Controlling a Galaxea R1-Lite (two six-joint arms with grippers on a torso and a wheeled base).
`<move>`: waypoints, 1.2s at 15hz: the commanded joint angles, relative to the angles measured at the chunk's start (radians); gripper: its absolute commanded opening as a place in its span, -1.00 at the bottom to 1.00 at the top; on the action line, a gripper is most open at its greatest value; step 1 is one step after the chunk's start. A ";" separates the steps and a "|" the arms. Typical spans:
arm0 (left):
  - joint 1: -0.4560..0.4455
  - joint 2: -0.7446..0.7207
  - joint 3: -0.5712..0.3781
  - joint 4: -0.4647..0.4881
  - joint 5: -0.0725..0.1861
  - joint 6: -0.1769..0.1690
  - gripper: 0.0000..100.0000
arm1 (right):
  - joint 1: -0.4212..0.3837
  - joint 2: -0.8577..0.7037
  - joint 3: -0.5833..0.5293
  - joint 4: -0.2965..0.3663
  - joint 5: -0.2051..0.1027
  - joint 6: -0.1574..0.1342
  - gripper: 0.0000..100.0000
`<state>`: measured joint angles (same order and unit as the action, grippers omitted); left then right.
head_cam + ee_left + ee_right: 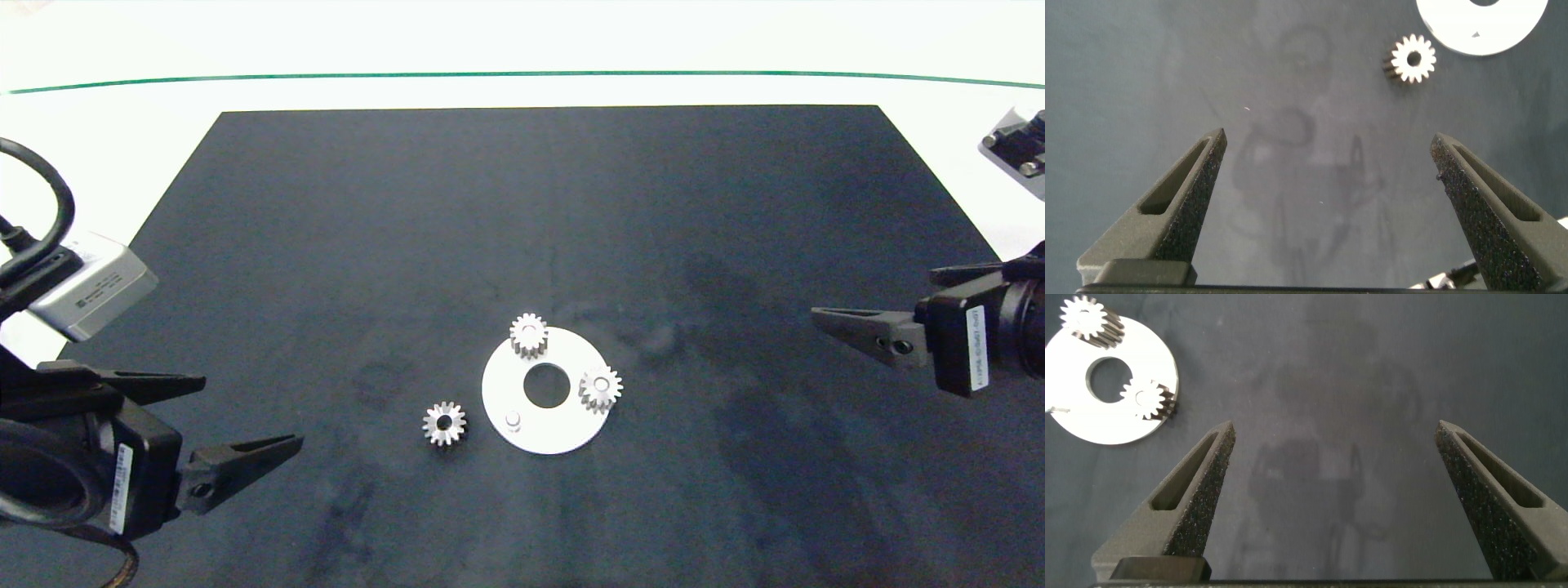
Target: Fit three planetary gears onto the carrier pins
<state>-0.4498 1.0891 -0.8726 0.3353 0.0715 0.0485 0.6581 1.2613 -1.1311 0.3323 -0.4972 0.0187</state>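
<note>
A: Head view, near edge first: left claw sits at the near-left of the dark mat, fingers spread wide, nothing between them. Right claw is out at the right edge, further back. Its wrist view shows it spread too, empty.

B: Where's the loose gear?

A: Loose gear lies flat on the mat, bore up, just beside the near-left rim of the white disc, not touching it. It lies ahead of the left claw toward the centre of the worktop. Left wrist view agrees: gear is beyond the fingertips, off the centreline toward one finger, with the disc rim just past it.

B: Pins?

A: Bare pin stands on the near-left part of the disc, nearest to the loose gear. Second gear is seated on the right-side pin, third gear on the far pin. I'd call it two of three done.

B: Which arm takes it?

A: Left, my call. It's clearly nearer; the right claw would have to reach across the disc and both seated gears. The gear is round, so no long axis to line up. The thing that counts is a level carry, bore centred over the pin.
</note>
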 commanded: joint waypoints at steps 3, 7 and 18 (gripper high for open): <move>-0.076 0.090 0.050 -0.001 0.065 -0.010 1.00 | 0.002 0.010 0.011 0.001 -0.003 0.000 1.00; -0.130 0.137 0.090 -0.045 0.074 -0.012 1.00 | -0.005 0.012 0.013 -0.015 -0.004 -0.002 1.00; -0.222 0.295 0.098 -0.208 0.093 -0.016 1.00 | -0.003 0.010 0.013 -0.021 -0.003 -0.011 1.00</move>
<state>-0.6632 1.3523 -0.7721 0.1268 0.1634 0.0313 0.6543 1.2689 -1.1185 0.3094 -0.4972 0.0072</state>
